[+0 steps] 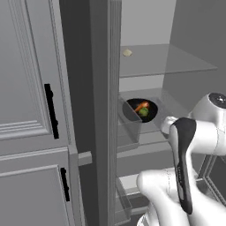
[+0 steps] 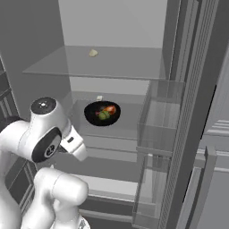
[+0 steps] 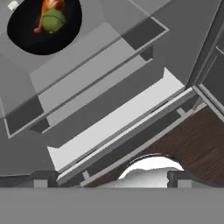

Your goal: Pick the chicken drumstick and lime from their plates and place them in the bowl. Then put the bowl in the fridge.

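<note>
The black bowl (image 1: 132,108) (image 2: 91,114) (image 3: 26,33) stands on a glass shelf inside the open fridge (image 1: 84,88) (image 2: 112,27). In it lie the green lime (image 1: 144,112) (image 2: 103,116) (image 3: 53,20) and the orange-brown chicken drumstick (image 1: 141,106) (image 2: 110,108) (image 3: 52,5), touching each other. My gripper (image 3: 111,179) is open, with nothing between its fingers. It is drawn back from the shelf, below and in front of the bowl. The plates are out of view.
A clear door bin (image 1: 130,128) (image 2: 156,120) hangs close beside the bowl's shelf. A small pale item (image 1: 127,53) (image 2: 92,53) lies on the upper glass shelf. Grey panelled cabinets (image 1: 26,88) with black handles (image 1: 50,110) stand left of the fridge. Wooden floor (image 3: 197,144) lies below.
</note>
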Available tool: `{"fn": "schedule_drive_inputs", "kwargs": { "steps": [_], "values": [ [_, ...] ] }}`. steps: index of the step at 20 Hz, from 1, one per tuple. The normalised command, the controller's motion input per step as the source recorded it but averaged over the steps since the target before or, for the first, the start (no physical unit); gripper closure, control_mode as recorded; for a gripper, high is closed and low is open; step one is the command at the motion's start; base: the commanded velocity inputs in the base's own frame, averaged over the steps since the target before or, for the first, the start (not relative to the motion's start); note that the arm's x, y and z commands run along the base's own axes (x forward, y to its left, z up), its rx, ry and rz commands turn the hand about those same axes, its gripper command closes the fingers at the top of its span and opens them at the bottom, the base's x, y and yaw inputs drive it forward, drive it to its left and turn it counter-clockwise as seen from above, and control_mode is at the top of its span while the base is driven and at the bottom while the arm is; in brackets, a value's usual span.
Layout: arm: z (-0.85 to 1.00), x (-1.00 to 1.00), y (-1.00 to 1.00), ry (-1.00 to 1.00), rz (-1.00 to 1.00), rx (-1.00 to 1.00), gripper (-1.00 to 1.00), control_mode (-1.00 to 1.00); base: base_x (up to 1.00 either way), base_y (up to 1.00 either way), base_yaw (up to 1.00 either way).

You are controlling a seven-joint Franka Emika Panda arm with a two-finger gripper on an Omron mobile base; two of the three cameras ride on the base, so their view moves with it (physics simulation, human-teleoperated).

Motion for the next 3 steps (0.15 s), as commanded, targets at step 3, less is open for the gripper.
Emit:
{"fn": "schedule_drive_inputs", "kwargs": {
  "steps": [3],
  "values": [
    [-0.18, -1.00, 0.34, 0.00, 0.11, -0.17, -1.00, -1.00, 0.00, 0.00, 0.00]
  ]
}}
